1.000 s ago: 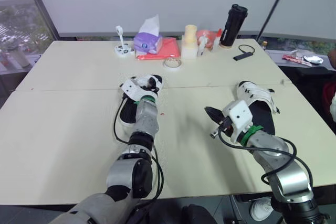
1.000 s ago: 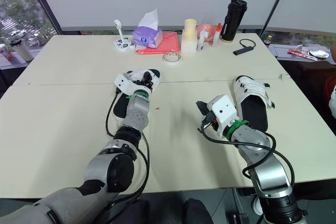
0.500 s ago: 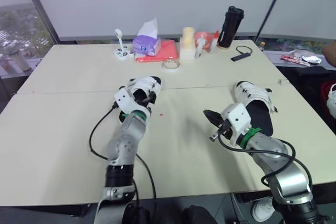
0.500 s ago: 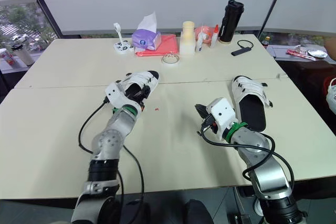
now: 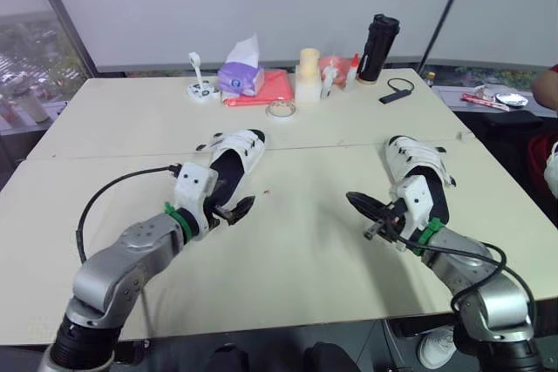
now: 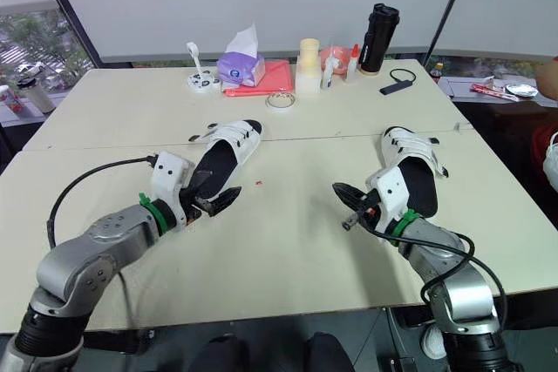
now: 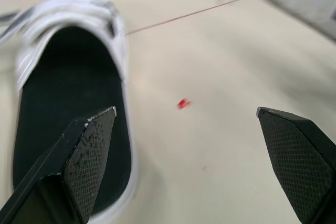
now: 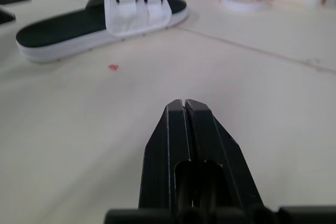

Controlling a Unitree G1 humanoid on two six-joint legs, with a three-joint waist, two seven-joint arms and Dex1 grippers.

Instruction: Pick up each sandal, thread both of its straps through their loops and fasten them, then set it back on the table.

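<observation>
Lying flat, white-strapped black-footbed sandal (image 6: 225,147)

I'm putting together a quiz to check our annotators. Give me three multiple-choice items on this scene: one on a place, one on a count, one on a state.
1. Where does the tape roll lie?
A. On the table, beyond the left sandal
B. On top of the tissue box
C. At the table's near edge

2. How many sandals are on the table?
A. One
B. Two
C. Three

3. How does the right pincer stand?
A. Wide open
B. Shut, holding nothing
C. Shut on a strap

Answers:
1. A: the roll sits flat on the tabletop past the left sandal.
2. B: only the left sandal and the right sandal lie there.
3. B: its fingers meet with nothing between them.
</observation>
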